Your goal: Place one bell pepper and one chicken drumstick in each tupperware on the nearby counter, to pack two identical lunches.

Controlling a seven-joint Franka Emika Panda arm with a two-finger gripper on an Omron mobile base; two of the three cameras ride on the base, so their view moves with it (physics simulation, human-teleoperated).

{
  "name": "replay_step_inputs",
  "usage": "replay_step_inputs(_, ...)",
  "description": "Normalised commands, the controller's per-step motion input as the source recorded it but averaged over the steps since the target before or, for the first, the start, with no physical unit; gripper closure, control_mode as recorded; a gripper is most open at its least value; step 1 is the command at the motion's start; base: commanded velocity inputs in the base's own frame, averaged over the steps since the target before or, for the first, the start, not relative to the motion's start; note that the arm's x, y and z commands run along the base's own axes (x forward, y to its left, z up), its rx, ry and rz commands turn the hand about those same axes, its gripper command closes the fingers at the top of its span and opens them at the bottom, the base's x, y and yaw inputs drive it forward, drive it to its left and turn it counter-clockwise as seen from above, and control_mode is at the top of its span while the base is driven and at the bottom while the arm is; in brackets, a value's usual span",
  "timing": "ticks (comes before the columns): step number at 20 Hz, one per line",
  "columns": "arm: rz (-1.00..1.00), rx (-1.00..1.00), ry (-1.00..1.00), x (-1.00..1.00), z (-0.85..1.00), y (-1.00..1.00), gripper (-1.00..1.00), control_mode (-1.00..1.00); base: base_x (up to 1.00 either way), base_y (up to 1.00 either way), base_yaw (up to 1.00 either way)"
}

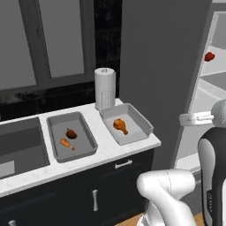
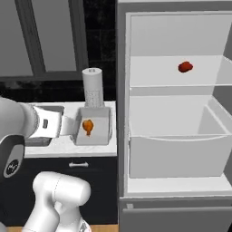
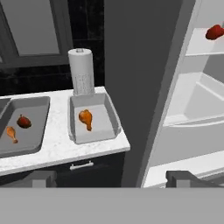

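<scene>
Item one: my gripper (image 3: 112, 177), fingers spread wide and holding nothing, facing the gap between counter and fridge.

Item two: the left tupperware (image 1: 57, 121), on the counter (image 1: 101, 152) just beside the sink (image 1: 17, 145). Contents: one dark bell pepper (image 1: 71, 133) and one chicken drumstick (image 1: 66, 143), lying close together. I judge this lunch complete.

Item three: the right tupperware (image 1: 141, 121), near the counter's end, just in front of the paper towel roll (image 1: 105, 86). Contents: one drumstick (image 1: 120, 126), lying towards the tub's left half. Pepper missing.

Item four: the remaining red bell pepper (image 2: 185, 67), alone on the upper shelf (image 2: 158, 79) of the open fridge (image 2: 122, 136), towards the right side, with a deep white drawer (image 2: 176, 156) below.

Step in hand, as I judge it: fetch that pepper for the right tub. To do it well, I should carry my open fingers up and in over the shelf, clearing the fridge's left wall and the shelf's front lip, and come at the pepper level so the fingers straddle its widest part. It is rounded and may roll on the smooth shelf, so I should close squarely, not nudge it backward. On the way out, I should lift slightly before withdrawing, then set it in the bare part of the right tub, beside the drumstick and not on it.
</scene>
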Motion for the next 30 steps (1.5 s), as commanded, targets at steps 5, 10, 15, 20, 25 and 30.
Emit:
replay_step_inputs(5, 0.00, 0.00, 0.00, 0.00, 0.00, 0.00, -1.00, 1.00, 0.00, -1.00, 0.00)
replay_step_inputs(10, 0.00, 0.00, 0.00, 0.00, 0.00, 0.00, -1.00, 1.00, 0.14, -0.86, -0.01)
replay_step_inputs(15, 0.00, 0.00, 0.00, 0.00, 0.00, 0.00, -1.00, 1.00, 0.47, -0.30, 0.03)
replay_step_inputs(20, 0.00, 0.00, 0.00, 0.00, 0.00, 0.00, -1.00, 1.00, 0.41, -0.46, 0.37)
replay_step_inputs(25, 0.00, 0.00, 0.00, 0.00, 0.00, 0.00, -1.00, 1.00, 0.24, -0.65, 0.43)
replay_step_inputs(30, 0.00, 0.00, 0.00, 0.00, 0.00, 0.00, -1.00, 1.00, 0.52, -0.19, 0.13)
